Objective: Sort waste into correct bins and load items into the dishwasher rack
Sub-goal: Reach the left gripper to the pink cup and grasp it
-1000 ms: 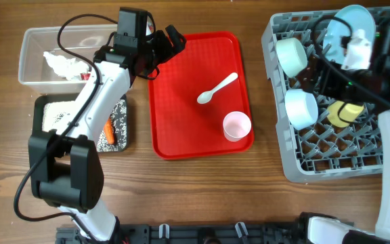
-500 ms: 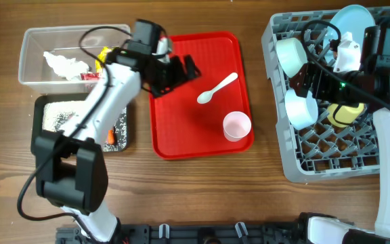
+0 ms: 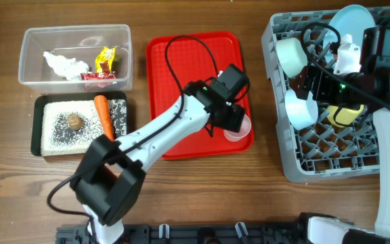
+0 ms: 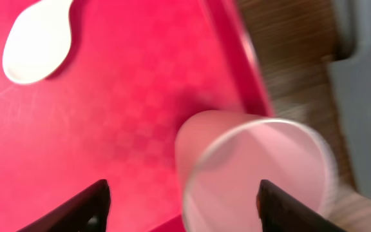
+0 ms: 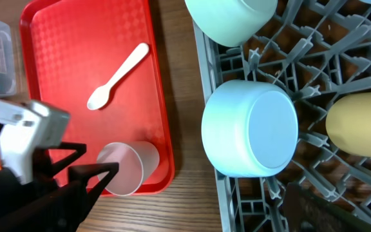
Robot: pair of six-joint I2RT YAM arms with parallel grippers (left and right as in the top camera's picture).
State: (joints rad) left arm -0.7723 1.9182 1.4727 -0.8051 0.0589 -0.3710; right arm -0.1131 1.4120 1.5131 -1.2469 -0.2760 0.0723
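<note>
Left fingers (image 4: 89,207) part open above pink cup (image 4: 256,174) on red tray (image 4: 108,116), not gripping it. Right fingers (image 5: 327,209) wide open, empty, over dishwasher rack (image 5: 340,58).

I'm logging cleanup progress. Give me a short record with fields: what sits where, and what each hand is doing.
red tray: pink cup, spoon
rack: upper bowl, lower bowl, plate, yellow cup
tub: tissue, wrappers
black tray: carrot, lump, grains
left hand: open, astride pink cup
right hand: open, over rack
</note>
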